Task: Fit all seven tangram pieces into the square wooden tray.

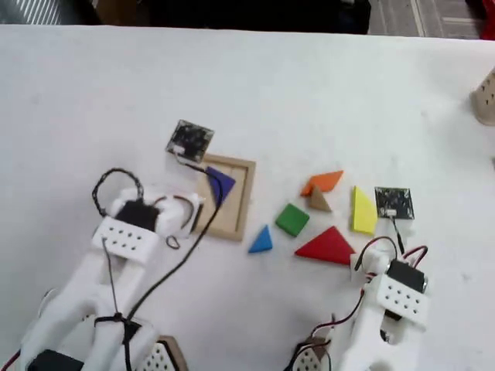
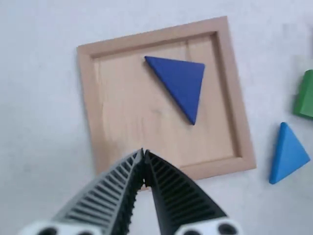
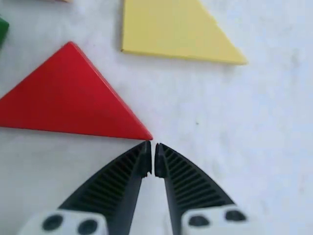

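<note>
Your left claw [image 2: 143, 155] is closed tip to tip with nothing in it, hanging over the near rim of the square wooden tray [image 2: 88, 98]. Inside the tray lies the large dark blue triangle [image 2: 178, 83], flat and toward the far side. The small light blue triangle [image 2: 288, 152] and the green square block [image 2: 305, 93] lie just outside the tray on the white bench [image 1: 309, 93].

Your right claw [image 3: 152, 149] is all but shut, with only a sliver between the tips, and it is empty too. Its tips sit just beside a corner of the large red triangle [image 3: 68, 98], and the yellow four-sided piece lies a little beyond. Farther off, between these pieces and the tray, the orange piece [image 1: 323, 182] touches the small tan triangle [image 1: 319, 199].

By my reading you are early in the job: one piece is in and six are out on the bench. The red triangle looks like the natural next pick. For that you would need to open the right claw wide and straddle a corner or an edge, since the piece lies flat and low.

The left arm is stretched forward with its claw aimed down at the tray edge. The right arm sits low at the near side of the bench, pointing into the loose pieces.
</note>
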{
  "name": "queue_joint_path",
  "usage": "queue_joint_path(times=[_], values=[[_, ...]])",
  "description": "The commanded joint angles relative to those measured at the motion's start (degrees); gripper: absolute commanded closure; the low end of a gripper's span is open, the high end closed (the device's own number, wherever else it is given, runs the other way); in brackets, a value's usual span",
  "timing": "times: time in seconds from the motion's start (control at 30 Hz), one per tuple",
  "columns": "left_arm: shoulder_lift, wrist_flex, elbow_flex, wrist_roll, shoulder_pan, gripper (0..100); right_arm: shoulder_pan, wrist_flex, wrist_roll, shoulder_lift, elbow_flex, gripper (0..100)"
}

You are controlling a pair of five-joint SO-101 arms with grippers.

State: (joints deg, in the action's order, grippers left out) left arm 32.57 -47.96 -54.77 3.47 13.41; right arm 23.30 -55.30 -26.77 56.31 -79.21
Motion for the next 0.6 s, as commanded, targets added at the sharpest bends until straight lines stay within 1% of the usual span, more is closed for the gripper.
queue_joint_path(times=[0.0,0.13,0.23,0.4,0.57], values=[[-9.0,-0.3,9.2,-2.2,2.9,98,0.2,0.8,-2.0,2.4,-0.3,98.1],[-23.1,-0.4,17.1,-1.9,2.7,98,0.1,1.1,-2.1,4.0,-1.4,97.8],[-30.2,-0.4,20.7,-1.8,2.9,98,0.1,1.1,-2.1,4.6,-1.7,97.8],[-33.0,-0.4,21.7,-2.0,3.5,98,0.1,1.2,-2.1,4.8,-1.7,97.8],[-33.5,0.2,21.7,-2.2,7.8,98,0.1,1.2,-2.2,4.8,-1.7,97.8]])
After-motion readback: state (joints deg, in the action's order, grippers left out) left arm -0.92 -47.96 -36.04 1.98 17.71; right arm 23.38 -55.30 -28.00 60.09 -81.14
